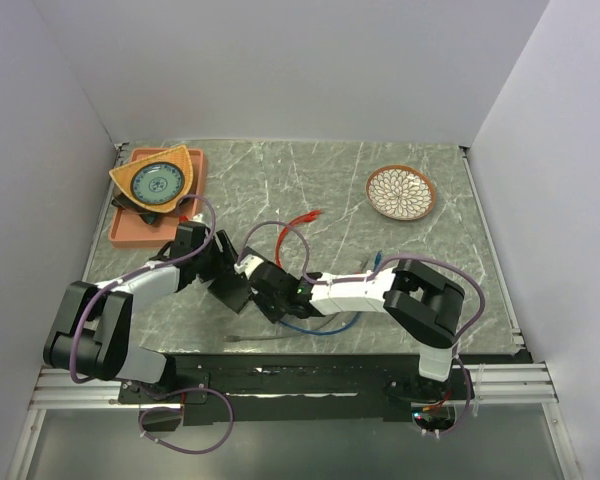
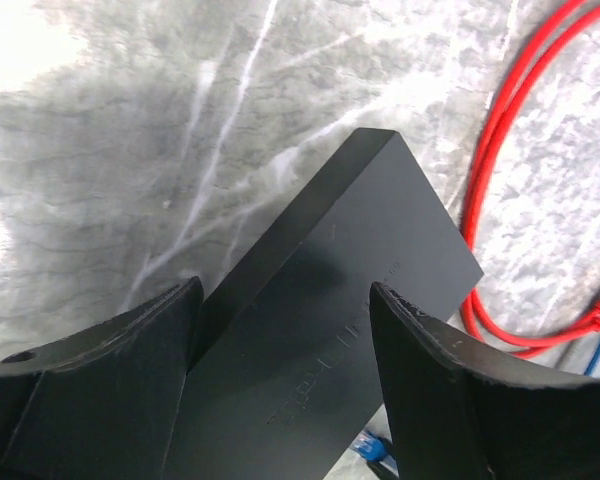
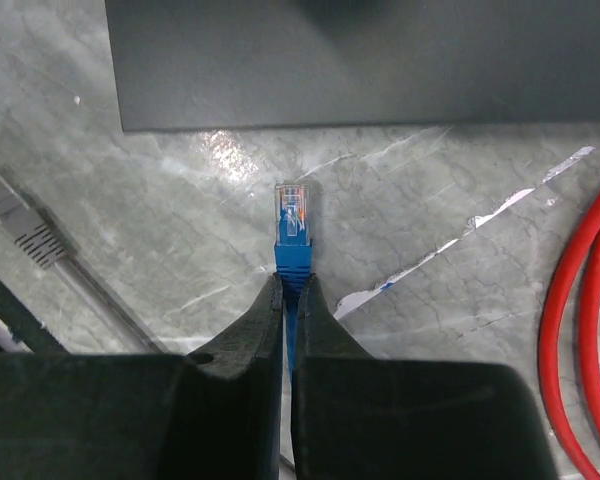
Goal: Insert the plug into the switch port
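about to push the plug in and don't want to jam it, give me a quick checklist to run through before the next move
1. plug gripped: ok, right gripper is shut just behind its clear tip.
2. plug aimed at switch: ok, tip faces its edge, with a gap between them.
3. port lined up: cannot tell, no sockets show on that edge.
4. switch steadied: not ok, left gripper is open, a finger on either side of it.
5. path: ok, grey plug and red cable lie off to the sides.
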You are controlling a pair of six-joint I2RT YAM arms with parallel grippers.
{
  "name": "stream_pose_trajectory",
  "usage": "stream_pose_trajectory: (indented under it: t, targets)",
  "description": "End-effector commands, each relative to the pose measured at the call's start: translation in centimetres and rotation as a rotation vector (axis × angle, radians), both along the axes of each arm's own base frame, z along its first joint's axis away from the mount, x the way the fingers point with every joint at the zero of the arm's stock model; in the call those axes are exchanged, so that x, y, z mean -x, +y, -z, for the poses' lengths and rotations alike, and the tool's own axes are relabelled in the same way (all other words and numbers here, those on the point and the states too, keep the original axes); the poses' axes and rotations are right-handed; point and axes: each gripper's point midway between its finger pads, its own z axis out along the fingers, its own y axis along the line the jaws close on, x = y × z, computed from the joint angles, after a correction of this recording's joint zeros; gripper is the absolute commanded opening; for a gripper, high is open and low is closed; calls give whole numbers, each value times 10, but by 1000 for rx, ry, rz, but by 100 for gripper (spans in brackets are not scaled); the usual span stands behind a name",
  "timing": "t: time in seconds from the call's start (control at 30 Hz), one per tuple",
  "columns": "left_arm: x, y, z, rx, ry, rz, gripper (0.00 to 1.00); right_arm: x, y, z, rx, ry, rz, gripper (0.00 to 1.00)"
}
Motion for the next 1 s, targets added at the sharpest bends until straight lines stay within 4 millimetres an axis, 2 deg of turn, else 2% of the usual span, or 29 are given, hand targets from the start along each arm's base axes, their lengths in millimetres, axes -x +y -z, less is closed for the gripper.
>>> stream_pose_trajectory:
  t: [0.0,0.23,0.67,0.97]
  targets:
    - [15,-9,6,66,48,13,74,-4,5,6,-38,-46,49,0]
    - [22,-8,15,65,79,8,74,-7,3,6,-69,-73,73,0]
    - [16,-9,16,67,70,2,74,-7,9,-4,-107,-97,53,0]
    - [16,-10,19,70,77,8,74,-8,21,-7,-100,-94,32,0]
